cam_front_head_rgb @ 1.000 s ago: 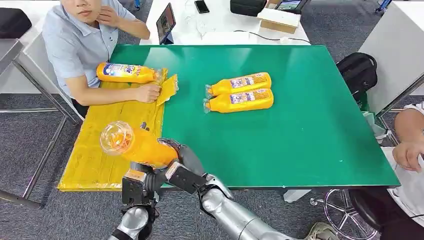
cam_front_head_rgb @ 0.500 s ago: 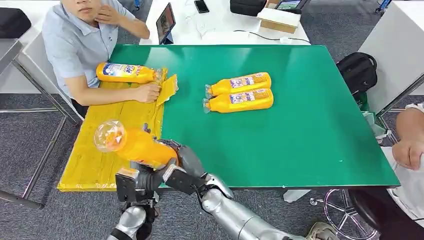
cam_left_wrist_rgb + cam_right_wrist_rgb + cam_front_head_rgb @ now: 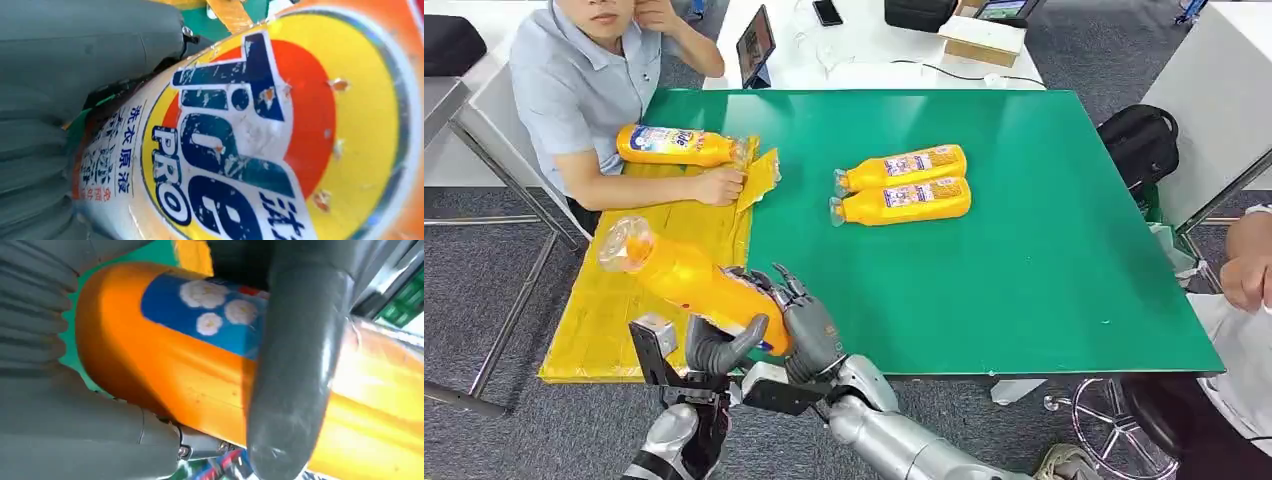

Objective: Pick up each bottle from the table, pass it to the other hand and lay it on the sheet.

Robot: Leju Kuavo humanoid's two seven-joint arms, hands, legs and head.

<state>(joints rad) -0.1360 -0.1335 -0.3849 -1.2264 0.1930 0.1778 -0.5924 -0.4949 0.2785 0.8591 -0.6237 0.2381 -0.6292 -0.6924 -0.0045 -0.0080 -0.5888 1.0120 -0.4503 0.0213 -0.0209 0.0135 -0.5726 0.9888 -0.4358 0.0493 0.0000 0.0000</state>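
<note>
- Orange bottle (image 3: pixel 689 283): held tilted above the near edge of the yellow sheet (image 3: pixel 624 330), clear end up and away from the robot
- Left hand (image 3: pixel 714 345): fingers wrapped around the bottle's lower body
- Right hand (image 3: pixel 804 325): against the bottle's base; it is letting go, fingers partly spread
- Two more bottles (image 3: pixel 902 185): lying side by side, touching, on the green surface (image 3: pixel 1024 250)

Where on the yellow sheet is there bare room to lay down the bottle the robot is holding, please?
The yellow sheet is bare in its middle, between the person's hand and the held bottle. Its far end is crowded: a laid bottle and the person's forearm rest there.
</note>
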